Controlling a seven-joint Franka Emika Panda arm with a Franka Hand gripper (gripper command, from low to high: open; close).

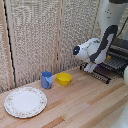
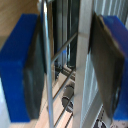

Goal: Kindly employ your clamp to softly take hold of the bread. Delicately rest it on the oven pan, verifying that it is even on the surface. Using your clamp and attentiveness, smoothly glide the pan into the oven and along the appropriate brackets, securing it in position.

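In the exterior view the white arm reaches down at the right, and my clamp [image 1: 90, 67] sits at the front edge of the oven pan [image 1: 102, 73]. The pan is a dark wire rack sticking out of the oven [image 1: 119, 54] at the exterior view's right edge. In the wrist view the clamp [image 2: 67, 62] is partly closed. Its blue-tipped fingers [image 2: 20, 65] are apart on either side of the pan's thin metal bars [image 2: 81, 45]. I cannot tell whether the pads touch the bars. The bread is most likely the small yellow piece just behind the clamp in the exterior view.
On the wooden table a blue cup [image 1: 47, 79] and a yellow bowl [image 1: 64, 78] stand to the left of the pan in the exterior view. A round white floral plate [image 1: 25, 101] lies near the front left. A woven screen [image 1: 45, 35] closes off the back.
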